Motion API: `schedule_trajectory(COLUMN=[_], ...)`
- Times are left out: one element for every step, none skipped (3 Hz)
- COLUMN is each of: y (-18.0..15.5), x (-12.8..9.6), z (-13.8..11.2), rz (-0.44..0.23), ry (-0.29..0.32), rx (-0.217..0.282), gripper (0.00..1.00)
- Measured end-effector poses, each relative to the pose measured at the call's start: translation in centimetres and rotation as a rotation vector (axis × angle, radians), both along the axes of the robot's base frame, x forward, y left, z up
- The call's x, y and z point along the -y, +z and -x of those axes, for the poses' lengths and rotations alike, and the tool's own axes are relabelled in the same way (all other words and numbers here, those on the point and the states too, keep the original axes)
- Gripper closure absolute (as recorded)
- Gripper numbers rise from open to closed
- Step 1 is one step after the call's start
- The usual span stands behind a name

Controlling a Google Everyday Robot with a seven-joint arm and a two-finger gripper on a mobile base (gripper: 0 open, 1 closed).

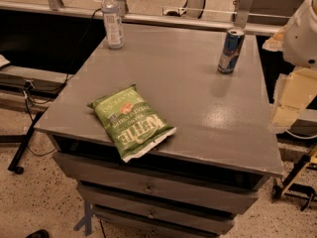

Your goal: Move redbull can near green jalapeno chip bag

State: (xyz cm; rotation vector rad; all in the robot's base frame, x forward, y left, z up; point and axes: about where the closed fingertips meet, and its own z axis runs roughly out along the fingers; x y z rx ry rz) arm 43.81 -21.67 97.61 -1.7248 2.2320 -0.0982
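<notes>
Redbull can (pixel 231 50): upright near the far right corner of the counter (pixel 198 108), long axis vertical.
Green jalapeno chip bag (pixel 131 121): lying flat at the near left edge, its white seam end just over the lip, well apart from the can.
My hand (pixel 292 98): the pale shape off the counter's right side; I cannot tell whether it is open or closed.
Can from hand: to my left and farther back, the thing closest to me.
Bag from can: diagonally toward the near left.
Bottle (pixel 112 19): far left corner, off that diagonal.
Approach, as I judge: sideways from the right, since the can is standing.
</notes>
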Motion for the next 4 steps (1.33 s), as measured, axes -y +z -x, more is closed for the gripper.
schedule_trajectory(y=[0.1,-0.3,-1.7,-3.3], x=[0.2,1.7,4.0,5.7], z=[-0.5,-3.7,-8.6,-13.2], rz=[-0.007,-0.047,-0.118,-0.218], ry=[-0.005,-0.035,-0.095,-0.171], rx=[0.018,0.072,0.130,0.189], gripper=[0.00,0.00,0.00,0.00])
